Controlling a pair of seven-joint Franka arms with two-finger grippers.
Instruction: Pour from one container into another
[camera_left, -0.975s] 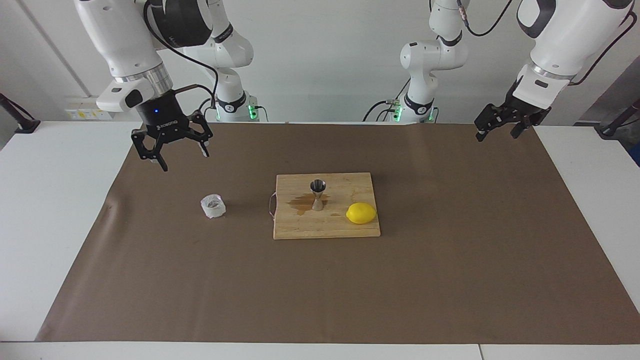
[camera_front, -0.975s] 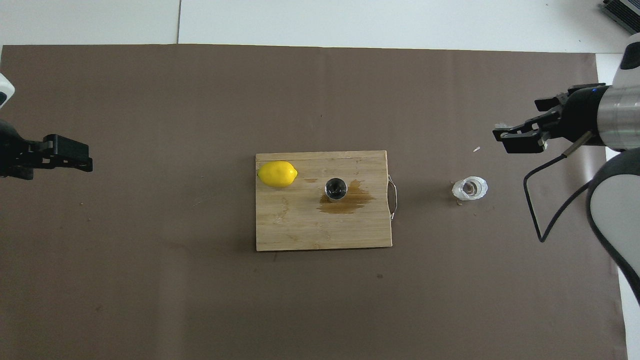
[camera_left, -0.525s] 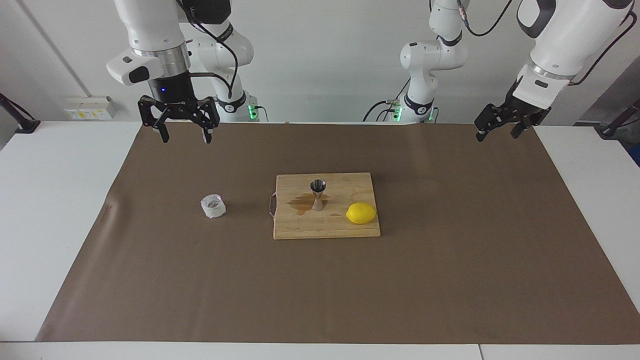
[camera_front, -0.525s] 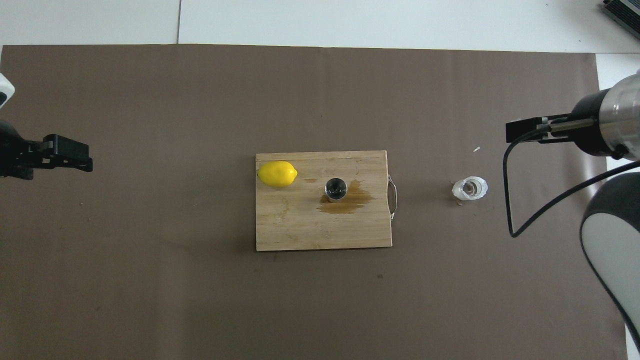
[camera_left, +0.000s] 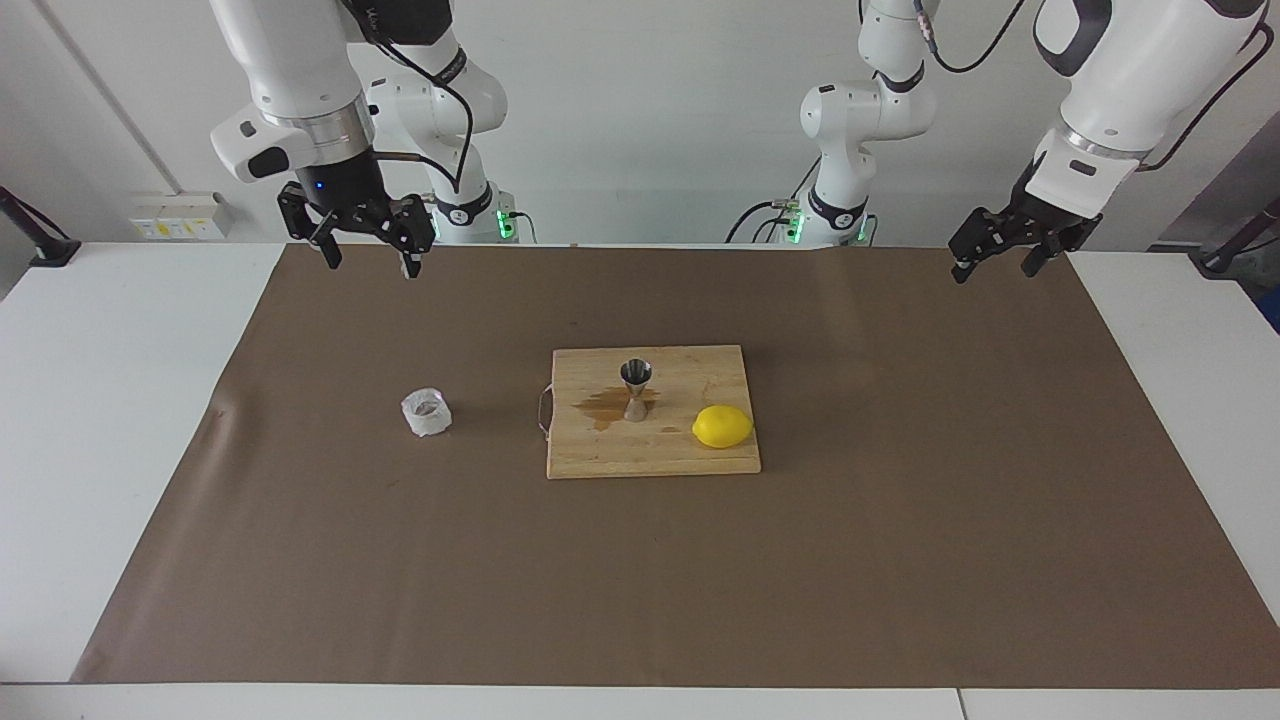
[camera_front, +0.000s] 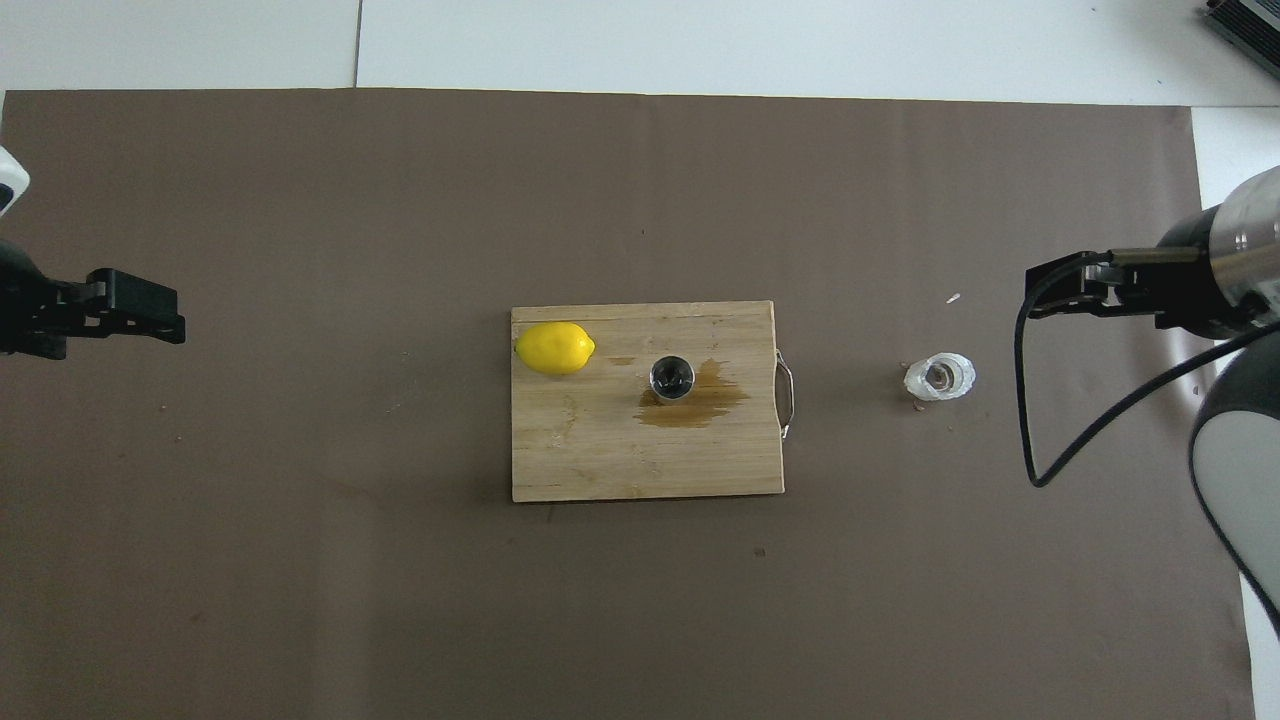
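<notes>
Pulling back is what the right gripper (camera_left: 368, 255) has been doing this past second: it hung slightly lower, already high above the mat, and now it is up over the mat's edge nearest the robots, at the right arm's end of the desk. Its fingers are spread wide and hold nothing. To me that reads as a retreat after the work, not an approach.

The crinkly white cup (camera_left: 426, 412) stands upright on the brown mat (camera_left: 900, 560), alone, between the wooden board (camera_left: 610, 455) and the right arm's end of the desk, well apart from either gripper. The steel jigger (camera_left: 636, 389) stands upright on the board, with a lemon (camera_left: 722, 426) beside it toward the left arm's end. A brown wet stain (camera_left: 603, 408) spreads on the board around the jigger's foot, so I would guess the pour is over and some of it missed.

The left gripper (camera_left: 998, 252) waits over the mat's corner nearest the robots at its own end, fingers wide apart and empty.

From across the desk you get heights: both grippers are clearly up in the air, and the jigger's hourglass shape shows. From above you look straight into the jigger (camera_front: 671, 377) and the cup (camera_front: 939, 377); the cup's bottom looks dark, but how much is left in either I cannot tell.
</notes>
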